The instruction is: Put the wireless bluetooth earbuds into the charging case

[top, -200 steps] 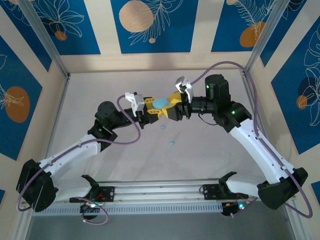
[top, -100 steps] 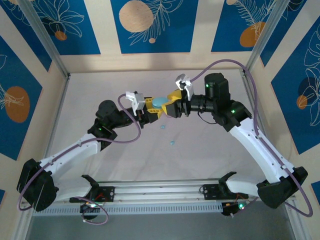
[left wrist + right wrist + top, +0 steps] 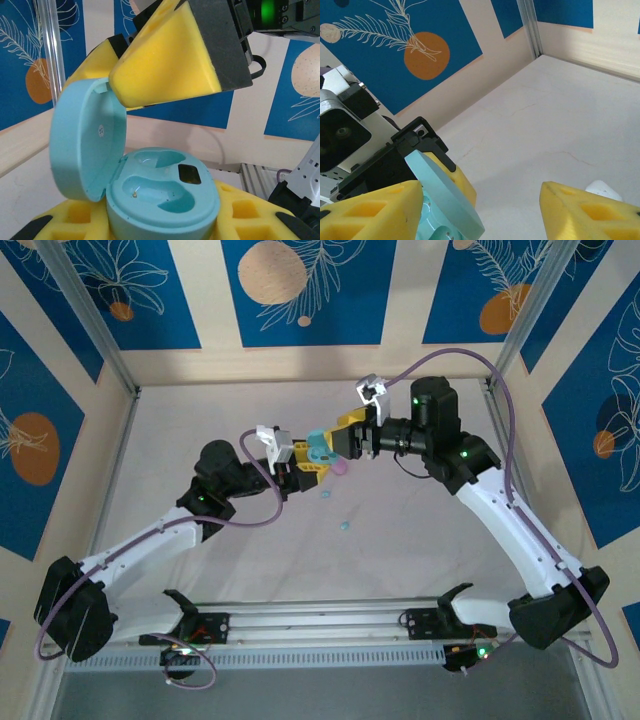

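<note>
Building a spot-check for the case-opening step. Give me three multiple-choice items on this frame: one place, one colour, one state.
1. Where is the light blue pebble-shaped plastic charging case?
A. flat on the table
B. in the left gripper
C. on the rail by the arm bases

2. What colour are the foam pads of the right gripper?
A. yellow
B. red
C. green

3. What state is the case's lid in?
A. shut
B. open, hinged up
C. detached, lying apart

Key:
1 B, the left arm's fingers clamp its base off the table.
2 A, the wedge pads by the lid are plainly yellow.
3 B, the lid stands up on its hinge and both wells are exposed.
</note>
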